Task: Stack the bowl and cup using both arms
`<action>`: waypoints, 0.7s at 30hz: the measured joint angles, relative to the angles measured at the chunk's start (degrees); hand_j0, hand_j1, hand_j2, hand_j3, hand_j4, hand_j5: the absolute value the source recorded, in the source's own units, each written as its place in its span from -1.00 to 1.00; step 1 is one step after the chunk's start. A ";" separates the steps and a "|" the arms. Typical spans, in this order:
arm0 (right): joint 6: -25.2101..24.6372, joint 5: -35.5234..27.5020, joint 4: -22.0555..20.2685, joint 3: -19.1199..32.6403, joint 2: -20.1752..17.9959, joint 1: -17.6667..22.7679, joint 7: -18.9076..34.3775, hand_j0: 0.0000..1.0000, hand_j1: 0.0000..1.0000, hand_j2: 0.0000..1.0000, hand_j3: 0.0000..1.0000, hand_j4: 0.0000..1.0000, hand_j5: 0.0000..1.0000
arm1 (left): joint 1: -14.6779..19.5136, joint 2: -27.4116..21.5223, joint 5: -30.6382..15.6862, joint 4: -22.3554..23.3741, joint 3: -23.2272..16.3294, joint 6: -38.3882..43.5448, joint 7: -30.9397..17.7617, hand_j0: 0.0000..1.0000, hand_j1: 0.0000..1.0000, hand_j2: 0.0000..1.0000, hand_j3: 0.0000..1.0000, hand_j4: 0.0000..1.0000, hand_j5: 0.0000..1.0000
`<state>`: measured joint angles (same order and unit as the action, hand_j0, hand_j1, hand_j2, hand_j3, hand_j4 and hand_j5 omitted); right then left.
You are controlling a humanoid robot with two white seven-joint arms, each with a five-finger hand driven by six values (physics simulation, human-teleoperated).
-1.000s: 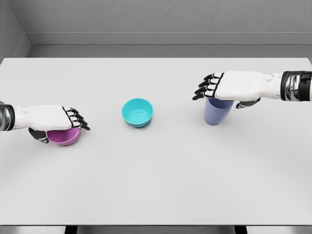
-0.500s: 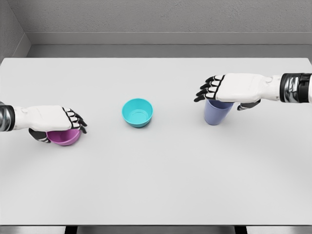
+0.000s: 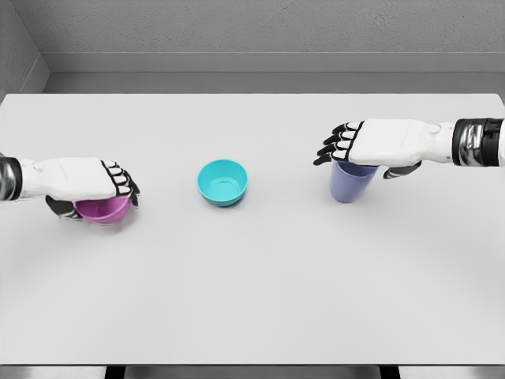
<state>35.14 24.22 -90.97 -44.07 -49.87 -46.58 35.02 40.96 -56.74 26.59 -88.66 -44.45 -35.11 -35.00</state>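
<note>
A purple bowl (image 3: 108, 210) sits under my left hand (image 3: 101, 193) at the table's left, and the fingers are curled over its rim, shut on it. It seems to hang slightly above the table. A teal bowl (image 3: 222, 181) stands upright and free in the middle. At the right stands a lavender cup (image 3: 350, 183). My right hand (image 3: 364, 158) lies flat over its mouth, fingers stretched out past the rim to the left and thumb beside the cup's right wall. The cup's opening is hidden by the palm.
The white table (image 3: 252, 300) stretches wide in front of the objects. A grey wall runs behind its far edge. Nothing else stands on the tabletop.
My left hand has closed tighter on the purple bowl and moved it slightly up and away from me. The right hand and the cup have stayed nearly still.
</note>
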 measured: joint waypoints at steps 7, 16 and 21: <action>0.00 -0.01 -0.04 0.07 0.01 -0.27 0.00 1.00 1.00 1.00 1.00 1.00 1.00 | 5.62 3.03 -0.22 -0.91 -0.18 0.03 -0.08 0.29 0.29 0.29 0.29 0.29 0.29; 0.01 0.01 -0.08 0.22 0.00 -0.18 0.00 1.00 1.00 1.00 1.00 1.00 1.00 | 15.47 14.28 0.12 -0.38 -6.69 0.04 0.01 0.29 0.29 0.29 0.29 0.29 0.29; 0.01 0.01 -0.08 0.33 0.00 -0.18 0.00 1.00 1.00 1.00 1.00 1.00 1.00 | 17.93 20.91 0.39 2.37 -11.19 -0.03 -0.05 0.29 0.29 0.29 0.29 0.29 0.29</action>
<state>35.15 24.23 -91.05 -43.75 -49.87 -46.76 35.02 58.89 -35.83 26.98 -86.29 -55.64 -35.14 -35.06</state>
